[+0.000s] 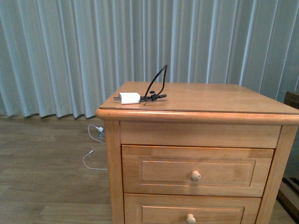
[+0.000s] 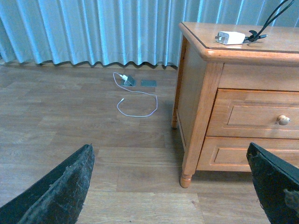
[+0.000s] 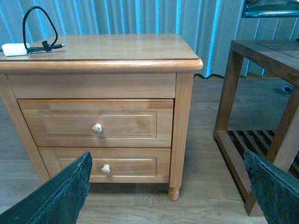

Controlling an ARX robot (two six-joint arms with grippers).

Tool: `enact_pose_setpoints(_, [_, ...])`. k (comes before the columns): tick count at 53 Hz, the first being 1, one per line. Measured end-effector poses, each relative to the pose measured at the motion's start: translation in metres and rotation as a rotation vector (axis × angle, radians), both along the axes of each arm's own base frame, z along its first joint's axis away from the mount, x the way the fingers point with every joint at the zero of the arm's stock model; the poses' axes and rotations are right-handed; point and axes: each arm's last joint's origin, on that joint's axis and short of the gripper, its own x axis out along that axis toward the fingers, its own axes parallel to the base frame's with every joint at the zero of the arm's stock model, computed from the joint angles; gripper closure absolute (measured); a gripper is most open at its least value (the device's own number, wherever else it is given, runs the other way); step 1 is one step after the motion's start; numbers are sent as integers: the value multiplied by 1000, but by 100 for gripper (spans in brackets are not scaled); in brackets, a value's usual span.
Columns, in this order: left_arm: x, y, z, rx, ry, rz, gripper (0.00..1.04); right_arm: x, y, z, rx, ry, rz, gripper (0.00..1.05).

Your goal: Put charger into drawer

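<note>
On the cabinet (image 1: 219, 100) we see the charger (image 1: 130, 98) by the left edge, drawer (image 1: 196, 170) shut; left gripper (image 2: 169, 148) and right gripper (image 3: 167, 156) gape wide

Charger (image 3: 14, 48) on nightstand (image 3: 117, 46) top, drawer (image 3: 96, 122) closed, right claw (image 3: 166, 158) spread wide

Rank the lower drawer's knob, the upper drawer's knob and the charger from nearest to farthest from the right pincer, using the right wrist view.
From the right pincer:
1. Lower knob, on the lower drawer.
2. Upper knob, on the upper drawer.
3. Charger, on the cabinet top, left side.
</note>
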Motion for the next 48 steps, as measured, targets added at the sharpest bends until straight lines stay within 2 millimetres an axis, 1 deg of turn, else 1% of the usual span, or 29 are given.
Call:
enact_pose_setpoints(29, [0, 0, 0, 0, 0, 0, 6, 0, 0, 0, 0, 0, 0, 8])
enact_pose_setpoints(33, [0, 0, 0, 0, 0, 0, 6, 1, 1, -2, -44, 99, -64, 8])
enact_pose_setpoints(36, [0, 0, 0, 0, 0, 0, 6, 6, 3, -3, -50, 154, -52, 8])
enact_pose_setpoints(42, [0, 0, 0, 0, 0, 0, 6, 22, 7, 6, -35, 203, 9, 8])
enact_pose_setpoints(48, [0, 0, 0, 0, 0, 0, 6, 56, 15, 18, -39, 241, 57, 8])
